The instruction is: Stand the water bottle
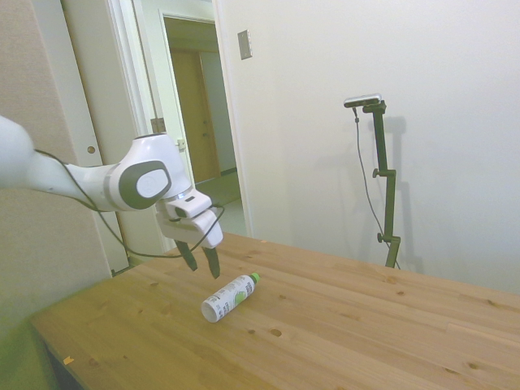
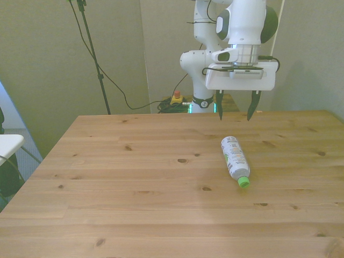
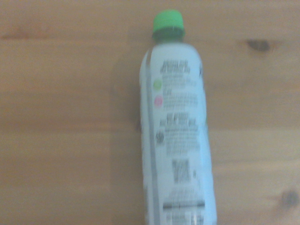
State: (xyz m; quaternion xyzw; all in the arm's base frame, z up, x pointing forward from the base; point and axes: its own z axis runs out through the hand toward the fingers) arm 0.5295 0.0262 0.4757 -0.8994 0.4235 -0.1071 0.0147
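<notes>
- The wooden counter (image 2: 134, 177) fills the lower part of the side and front views, its planks marked by dark knots.
- The white arm (image 1: 89, 183) reaches in from the side view's left, bent at a grey-capped joint, with a black cable looping beneath it.
- The jaws (image 2: 235, 109) hang above the counter with the two dark fingers (image 2: 251, 107) spread wide apart and nothing between them; they sit over the bottle.
- The water bottle (image 2: 235, 159) lies on its side on the counter, toward the front view's right (its base pointing to the far edge, its cap to the near edge), clear of the jaws.
- Its white label (image 3: 178, 140) carries dark text, blurred in the wrist view.
- The green cap (image 3: 168, 25) is screwed on.
</notes>
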